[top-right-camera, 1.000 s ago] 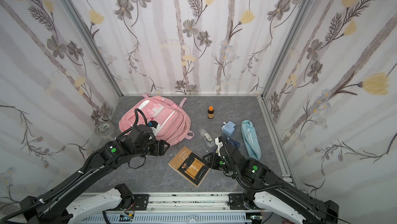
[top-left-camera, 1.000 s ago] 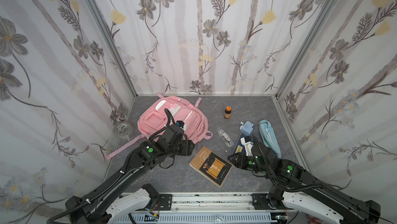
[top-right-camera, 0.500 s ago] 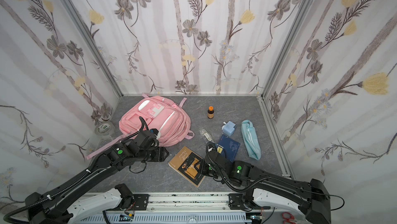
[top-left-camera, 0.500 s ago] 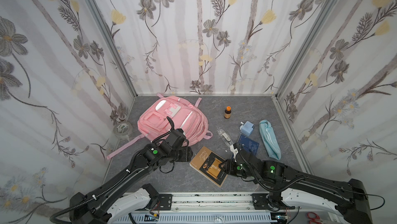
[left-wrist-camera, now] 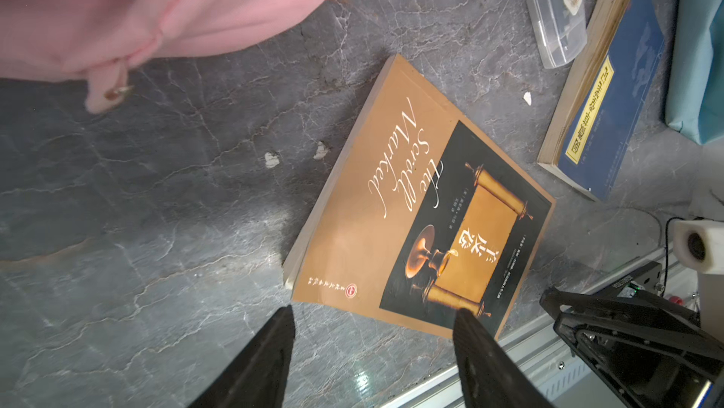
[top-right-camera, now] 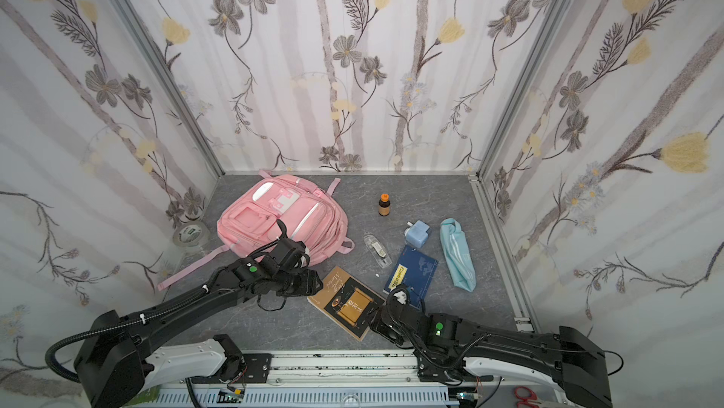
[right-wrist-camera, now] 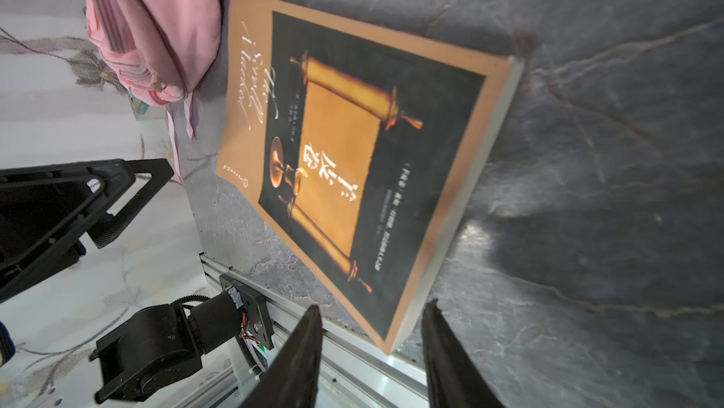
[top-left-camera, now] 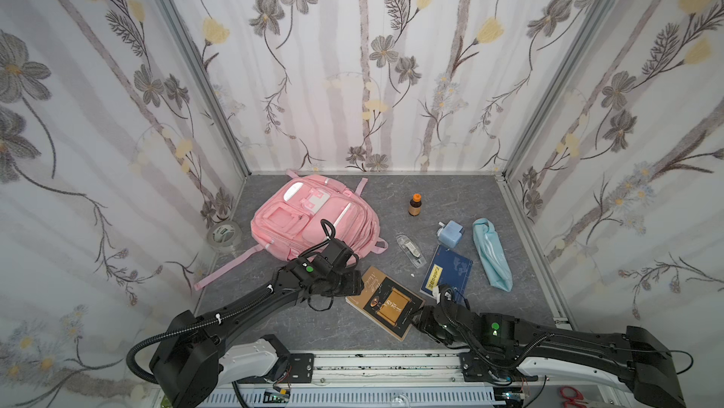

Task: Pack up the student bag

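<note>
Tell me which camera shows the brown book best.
Left wrist: nearly the whole cover of the brown book is in frame, and the title is readable. The right wrist view shows it closer but steeply slanted. Both top views show it small.

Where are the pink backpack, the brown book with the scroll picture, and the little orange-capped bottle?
pink backpack (top-left-camera: 280, 217): in a top view, on its square front pocket.
brown book (left-wrist-camera: 423, 210): in the left wrist view, on the middle of its cover.
orange-capped bottle (top-right-camera: 384, 208): in a top view, on its brown body.
</note>
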`<state>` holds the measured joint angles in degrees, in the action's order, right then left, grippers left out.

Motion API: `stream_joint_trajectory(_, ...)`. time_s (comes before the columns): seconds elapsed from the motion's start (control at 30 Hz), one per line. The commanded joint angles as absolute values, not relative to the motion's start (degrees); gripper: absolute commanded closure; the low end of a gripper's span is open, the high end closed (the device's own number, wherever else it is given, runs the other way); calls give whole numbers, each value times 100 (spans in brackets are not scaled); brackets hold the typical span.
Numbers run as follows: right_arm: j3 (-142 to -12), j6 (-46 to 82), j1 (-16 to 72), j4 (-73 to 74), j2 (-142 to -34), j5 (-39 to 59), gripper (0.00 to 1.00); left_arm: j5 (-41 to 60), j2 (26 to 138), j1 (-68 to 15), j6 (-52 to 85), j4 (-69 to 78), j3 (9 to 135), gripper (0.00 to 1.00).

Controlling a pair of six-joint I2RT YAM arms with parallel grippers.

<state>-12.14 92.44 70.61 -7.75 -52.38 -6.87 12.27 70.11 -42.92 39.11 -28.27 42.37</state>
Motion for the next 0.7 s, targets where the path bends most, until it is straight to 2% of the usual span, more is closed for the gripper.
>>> stream_joint_trajectory(0.0, -942, 9852, 6987, -352, -5034, -883, 56, 1248, 7195, -4288, 4131, -2232, 4157, 33)
stream_joint_trajectory(0.23, -744, 9500, 6505, -17, -5037, -598, 54, 1150, 7854, -4278, 4000, -1878, 4058, 36)
stream_joint_trajectory(0.43, -730, 9384, 6311, 632, -5483, -345, 53, 1303, 8428, -4279, 4044, -1496, 3868, 48)
stream_joint_trajectory(0.67, -504, 9556, 6284, 1483, -5779, -167, 54, 1315, 8763, -4280, 4092, -1410, 3727, 48)
